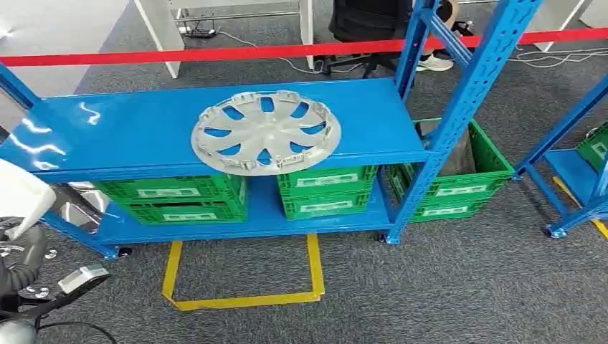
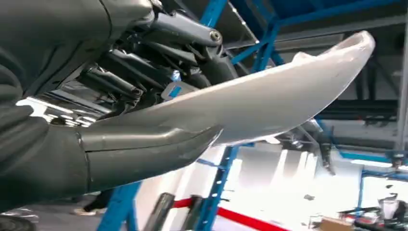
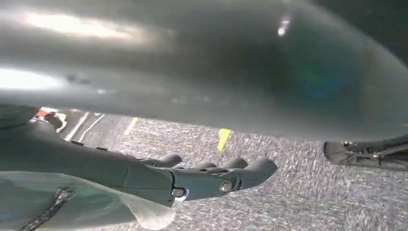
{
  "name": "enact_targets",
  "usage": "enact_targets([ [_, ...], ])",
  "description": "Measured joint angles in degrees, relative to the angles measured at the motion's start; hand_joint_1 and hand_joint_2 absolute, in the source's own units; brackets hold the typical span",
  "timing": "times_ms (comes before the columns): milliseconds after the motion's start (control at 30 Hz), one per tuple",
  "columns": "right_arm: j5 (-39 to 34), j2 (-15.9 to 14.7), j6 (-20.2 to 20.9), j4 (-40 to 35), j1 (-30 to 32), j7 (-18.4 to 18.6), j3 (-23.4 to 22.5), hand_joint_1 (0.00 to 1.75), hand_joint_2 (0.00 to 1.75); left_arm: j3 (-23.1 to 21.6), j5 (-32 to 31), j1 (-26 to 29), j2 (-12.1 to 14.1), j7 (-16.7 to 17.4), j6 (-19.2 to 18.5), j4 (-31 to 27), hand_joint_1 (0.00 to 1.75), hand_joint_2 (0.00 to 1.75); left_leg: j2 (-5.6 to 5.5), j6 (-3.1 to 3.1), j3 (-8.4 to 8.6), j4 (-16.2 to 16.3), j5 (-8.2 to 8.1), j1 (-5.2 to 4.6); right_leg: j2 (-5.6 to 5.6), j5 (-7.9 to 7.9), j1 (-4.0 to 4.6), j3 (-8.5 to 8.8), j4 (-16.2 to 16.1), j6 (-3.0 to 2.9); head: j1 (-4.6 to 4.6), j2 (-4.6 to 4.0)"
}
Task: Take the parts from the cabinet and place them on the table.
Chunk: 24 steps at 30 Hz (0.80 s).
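Observation:
A silver wheel cover (image 1: pixel 265 132) lies flat on the upper shelf of the blue rack (image 1: pixel 129 122), with no hand near it. At the head view's left edge a pale curved part (image 1: pixel 18 197) juts in above my left arm. In the left wrist view my left hand (image 2: pixel 144 115) grips that long pale part (image 2: pixel 269 98), the thumb (image 2: pixel 144 149) on one face and the dark fingers (image 2: pixel 139 72) on the other. In the right wrist view my right hand (image 3: pixel 202 178) lies with fingers stretched out flat, a small gap below a broad grey curved surface (image 3: pixel 202 72), holding nothing.
Green crates (image 1: pixel 176 197) (image 1: pixel 326 190) stand on the rack's lower shelf, another (image 1: pixel 459 186) beside its right post. A yellow tape square (image 1: pixel 244 299) marks the carpet in front. Red barrier tape (image 1: pixel 215 54) runs behind; a person (image 1: pixel 373 21) sits beyond. A second blue rack (image 1: pixel 573 165) stands right.

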Motion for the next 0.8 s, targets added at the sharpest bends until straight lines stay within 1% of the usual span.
enact_targets([
  [67,0.0,0.0,0.0,0.0,0.0,0.0,0.02,0.0,0.0,0.0,0.0,0.0,0.0,0.0,0.0,0.0,1.75,1.75,0.0,0.01,-0.2,0.48,-0.56,0.0,0.0,0.08,0.02,-0.11,0.0,-0.07,0.0,-0.02],
  [100,0.0,0.0,0.09,0.0,0.05,0.0,0.02,0.0,0.0,0.0,-0.04,0.01,0.02,0.0,0.0,0.0,1.75,1.75,-0.02,0.02,-1.02,3.13,-2.93,-0.08,-0.03,0.51,0.11,-0.51,0.02,-0.29,-0.02,-0.02],
  [133,0.0,0.0,0.13,0.0,0.07,-0.02,0.0,0.0,0.0,0.0,-0.07,0.0,0.09,0.0,0.0,0.0,1.75,1.75,-0.03,0.0,-1.89,5.97,-4.85,-0.15,-0.03,0.77,0.19,-0.87,0.03,-0.4,-0.13,-0.02],
  [167,0.02,0.0,0.5,-0.02,0.08,-0.04,-0.04,0.0,0.0,0.0,-0.2,0.34,0.24,0.02,0.0,0.02,1.75,1.75,-0.04,0.62,-2.94,16.35,-10.22,-0.48,-0.04,2.64,0.98,-3.46,0.09,-0.79,-0.09,-0.02],
  [200,0.02,0.0,0.55,-0.04,0.1,-0.07,-0.07,0.0,0.0,0.0,-0.22,0.34,0.33,0.02,0.0,0.02,1.75,1.75,-0.09,1.46,2.16,9.05,-7.65,-0.84,0.06,3.42,1.26,-4.38,0.09,-0.74,-0.06,-0.02],
  [233,0.02,0.0,0.59,-0.04,0.08,-0.11,-0.07,0.0,0.0,0.0,-0.22,0.31,0.37,0.04,0.0,0.0,1.75,1.75,-0.16,2.14,5.97,3.27,-6.12,-1.15,0.12,3.88,1.33,-4.79,0.08,-0.67,-0.09,-0.02],
  [267,0.0,0.07,0.7,-0.02,0.05,-0.13,-0.07,0.0,0.0,0.0,-0.22,0.23,0.54,0.04,0.0,-0.04,1.75,1.75,-0.35,2.92,9.32,-1.63,-5.9,-1.61,0.07,4.3,1.25,-4.88,0.09,-0.56,-0.06,-0.02],
  [300,0.0,0.13,0.76,-0.04,0.07,-0.15,-0.07,0.0,0.0,-0.04,-0.22,0.24,0.63,0.04,0.0,-0.11,1.75,1.75,-0.1,2.78,9.42,-2.59,-5.87,-1.83,0.1,4.66,1.65,-5.12,0.04,-0.13,0.11,-0.02],
  [333,0.0,0.13,0.9,-0.07,0.12,-0.22,-0.09,0.0,0.0,0.0,-0.17,0.36,0.66,0.04,0.02,-0.2,1.75,1.75,-0.14,2.74,9.08,-2.65,-5.31,-2.03,-0.01,5.15,1.39,-5.23,-0.07,0.2,0.18,-0.02],
  [367,0.0,0.13,1.01,-0.15,0.15,-0.22,-0.22,0.0,0.0,0.11,-0.09,0.61,0.76,0.04,0.04,-0.2,1.75,1.75,-0.15,2.83,8.74,-2.44,-4.99,-2.22,-0.04,5.61,1.19,-5.35,-0.14,0.56,0.24,-0.02],
  [400,0.0,0.15,1.27,-0.22,0.19,-0.24,-0.39,0.0,0.0,0.15,-0.02,0.97,0.76,0.04,0.02,-0.28,1.75,1.75,-0.14,3.14,8.56,-2.41,-4.54,-2.39,-0.05,6.2,1.09,-5.32,-0.51,0.93,0.15,-0.02],
  [433,0.02,0.17,1.62,-0.55,0.23,-0.26,-0.72,0.0,0.0,0.15,0.18,1.25,0.7,0.0,0.02,-0.33,1.75,1.75,0.01,3.53,8.05,-3.05,-3.54,-2.06,0.05,6.37,1.14,-5.66,-0.54,1.29,0.11,-0.02],
  [467,0.0,0.17,2.08,-0.92,0.4,-0.28,-1.03,0.0,0.0,0.13,0.0,1.33,0.55,-0.29,0.02,-0.39,1.75,1.75,0.37,3.91,7.33,-3.18,-2.81,-1.92,-0.05,4.09,1.01,-6.28,0.51,1.39,0.18,-0.02],
  [500,0.0,0.15,2.73,-1.53,0.47,-0.29,-1.11,0.0,0.0,0.11,-0.74,1.47,0.16,-0.53,0.02,-0.76,1.75,1.75,0.35,4.48,6.53,-3.18,-2.24,-1.96,-0.12,0.47,1.03,-7.48,3.09,1.48,0.5,-0.02],
  [533,0.04,0.13,3.11,-1.79,0.48,-0.28,-1.11,0.0,0.0,0.02,-1.45,1.56,-0.31,-0.52,0.02,-0.87,1.75,1.75,0.36,4.54,5.75,-3.17,-1.6,-1.98,-0.14,-3.19,1.01,-8.49,6.96,1.61,0.7,-0.02],
  [567,0.07,0.02,3.39,-1.9,0.48,-0.28,-1.14,0.0,0.0,-0.15,-1.99,1.57,-0.79,-0.5,0.02,-0.92,1.75,1.75,0.36,4.68,4.83,-3.12,-0.88,-2.09,-0.12,-6.02,1.02,-9.29,11.23,1.76,0.7,-0.02],
  [600,0.04,-0.18,3.41,-2.01,0.4,-0.31,-1.14,0.0,0.0,-0.39,-2.3,1.56,-1.09,-0.5,0.02,-0.98,1.75,1.75,0.36,4.72,3.66,-3.04,-0.02,-2.22,-0.13,-7.75,1.04,-9.86,15.58,1.9,0.77,-0.02],
  [633,0.04,-0.31,3.41,-2.08,0.36,-0.28,-1.16,0.0,0.0,-0.48,-2.6,1.64,-1.36,-0.5,0.0,-0.98,1.75,1.75,0.37,4.67,2.69,-2.99,0.65,-2.31,-0.13,-7.45,1.04,-9.48,17.5,1.93,0.79,-0.02],
  [667,0.04,-0.42,3.41,-2.21,0.36,-0.31,-1.16,0.0,0.0,-0.53,-2.89,1.72,-1.77,-0.48,0.0,-0.98,1.75,1.75,0.39,4.56,1.72,-2.87,1.32,-2.36,-0.14,-5.63,1.08,-7.91,17.03,1.9,0.85,-0.02],
  [700,0.02,-0.44,3.41,-2.38,0.36,-0.31,-1.2,0.0,0.0,-0.55,-3.17,1.72,-1.99,-0.42,0.02,-0.98,1.75,1.75,0.43,4.43,0.78,-2.62,1.88,-2.36,-0.15,-3.19,1.14,-5.25,14.35,1.83,1.05,-0.02],
  [733,0.02,-0.46,3.41,-2.62,0.36,-0.37,-1.25,0.0,0.0,-0.55,-3.08,1.74,-2.08,-0.42,0.02,-1.01,1.75,1.75,0.45,4.24,-0.11,-2.35,2.39,-2.35,-0.21,-1.35,1.14,-1.56,9.71,1.69,1.33,-0.02],
  [767,0.02,-0.44,3.48,-2.89,0.32,-0.46,-1.31,0.0,0.0,-0.52,-2.6,1.82,-2.14,-0.7,0.02,-1.2,1.75,1.75,0.44,4.01,-0.65,-2.08,2.84,-2.36,-0.33,-1.25,1.14,2.49,4.24,1.54,1.97,0.0],
  [800,0.02,-0.39,3.87,-3.3,0.18,-0.48,-1.36,0.0,0.0,-0.46,-2.21,1.95,-2.23,-1.44,0.02,-1.58,1.75,1.75,0.46,3.68,-1.27,-1.69,3.24,-2.65,-0.52,-3.57,1.34,6.34,-1.56,1.43,2.58,0.0],
])
